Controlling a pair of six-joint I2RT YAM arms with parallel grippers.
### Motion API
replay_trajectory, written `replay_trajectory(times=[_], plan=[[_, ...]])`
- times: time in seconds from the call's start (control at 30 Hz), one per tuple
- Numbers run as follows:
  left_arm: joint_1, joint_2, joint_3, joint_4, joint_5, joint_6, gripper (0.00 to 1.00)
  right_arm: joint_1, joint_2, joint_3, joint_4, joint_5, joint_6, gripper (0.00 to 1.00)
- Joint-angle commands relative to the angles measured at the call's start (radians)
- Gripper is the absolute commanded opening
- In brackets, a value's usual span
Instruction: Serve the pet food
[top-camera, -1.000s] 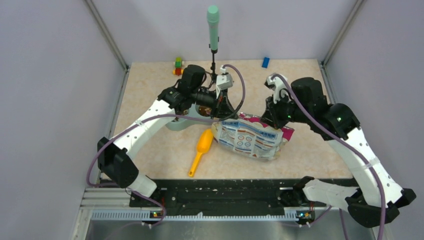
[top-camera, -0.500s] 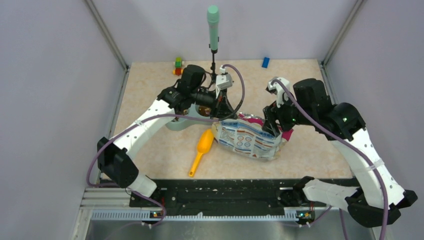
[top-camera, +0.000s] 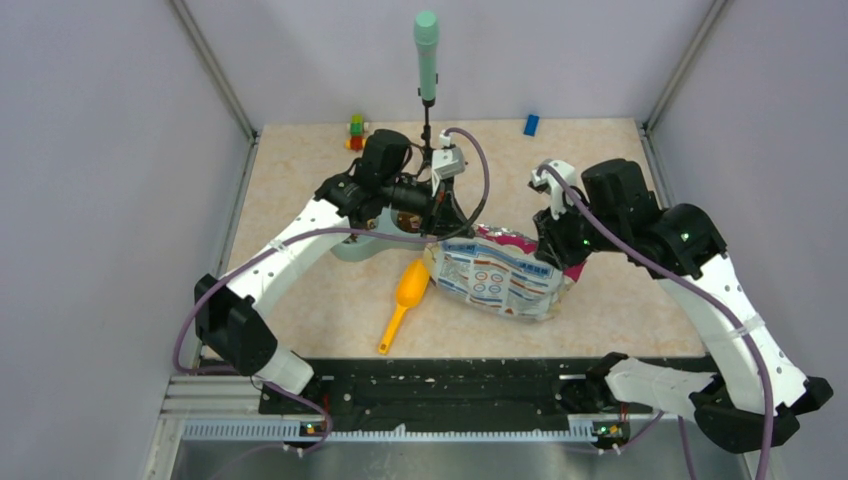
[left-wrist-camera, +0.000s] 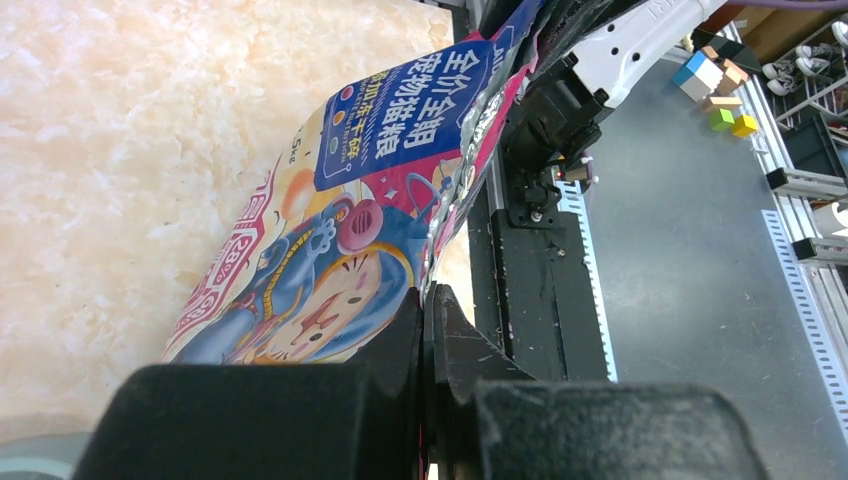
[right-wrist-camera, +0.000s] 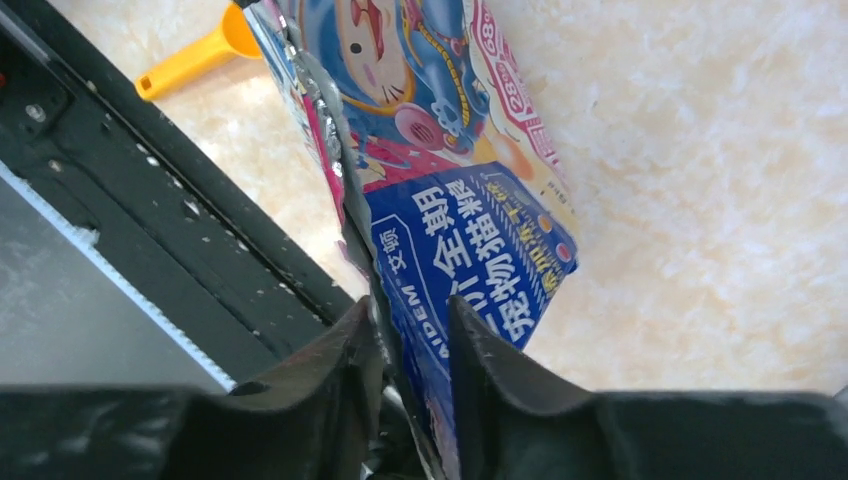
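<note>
The glossy cat food bag (top-camera: 497, 280) hangs between both grippers just above the table, printed back toward the top camera. My left gripper (top-camera: 443, 228) is shut on the bag's left top corner; in the left wrist view its jaws (left-wrist-camera: 428, 300) pinch the bag's (left-wrist-camera: 340, 240) edge. My right gripper (top-camera: 553, 252) is partly open around the right top edge; in the right wrist view (right-wrist-camera: 405, 320) the bag (right-wrist-camera: 450, 150) fills the narrow gap between the fingers. The orange-yellow scoop (top-camera: 405, 293) lies left of the bag. A pale bowl (top-camera: 352, 247) sits under my left arm. Brown kibble shows in the bowl.
A green-topped post (top-camera: 427, 50) stands at the back centre. Stacked toy blocks (top-camera: 356, 130) and a blue block (top-camera: 531, 124) lie near the back wall. A black rail (top-camera: 450, 385) runs along the near edge. Grey walls close in the table on three sides.
My right gripper has moved slightly right at the bag's right top edge. The left arm, bag and scoop have barely moved.
</note>
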Motion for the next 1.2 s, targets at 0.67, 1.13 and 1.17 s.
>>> replay_trajectory(times=[0.67, 1.13, 1.17], plan=[[0.025, 0.023, 0.064, -0.015, -0.070, -0.077, 0.20, -0.002, 0.035, -0.019, 0.151, 0.034, 0.091, 0.43], [0.044, -0.095, 0.295, 0.016, -0.445, -0.259, 0.64, -0.002, 0.013, 0.392, 0.125, 0.576, 0.281, 0.97], [0.051, -0.114, 0.283, 0.014, -0.501, -0.259, 0.64, -0.003, 0.018, 0.396, 0.122, 0.659, 0.283, 0.98]])
